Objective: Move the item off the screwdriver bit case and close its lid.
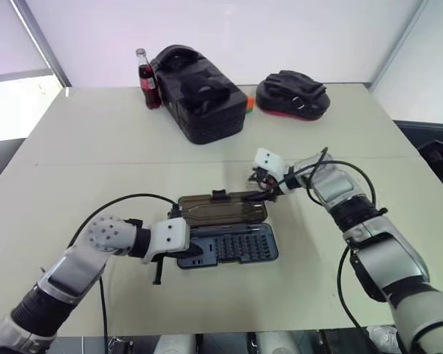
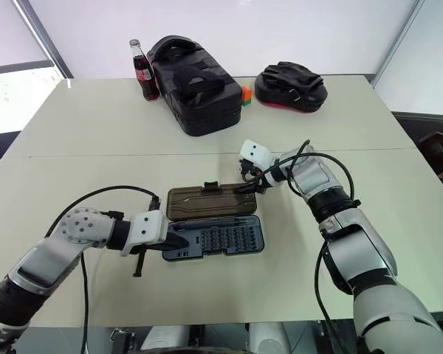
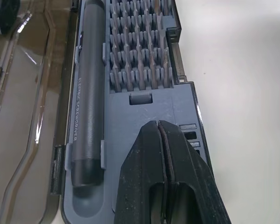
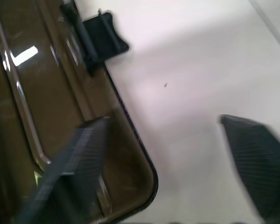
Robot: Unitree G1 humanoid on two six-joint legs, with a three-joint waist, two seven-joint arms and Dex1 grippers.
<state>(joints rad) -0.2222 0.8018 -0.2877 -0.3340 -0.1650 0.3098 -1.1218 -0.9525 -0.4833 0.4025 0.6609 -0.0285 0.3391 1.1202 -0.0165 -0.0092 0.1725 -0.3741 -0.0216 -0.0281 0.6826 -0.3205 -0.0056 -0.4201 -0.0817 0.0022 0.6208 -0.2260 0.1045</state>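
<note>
The screwdriver bit case [image 1: 232,247] lies open mid-table, its blue-grey tray with rows of bits and a grey screwdriver pen [image 3: 86,102] nearer to me. Its brown lid [image 1: 221,209] lies flat on the far side, latch tab [image 1: 219,194] on the far edge. My left gripper [image 3: 158,126] is shut with nothing between its fingers, tips down on the tray's left end. My right gripper [image 4: 168,154] is open at the lid's right far corner. One finger [image 4: 74,163] hangs over the lid, the other [image 4: 256,158] over bare table. The item is out of view.
A big black bag [image 1: 199,92] stands at the back of the table, a cola bottle [image 1: 148,80] to its left and a small orange-green block [image 1: 249,103] to its right. A black and red pad [image 1: 292,94] lies at the back right.
</note>
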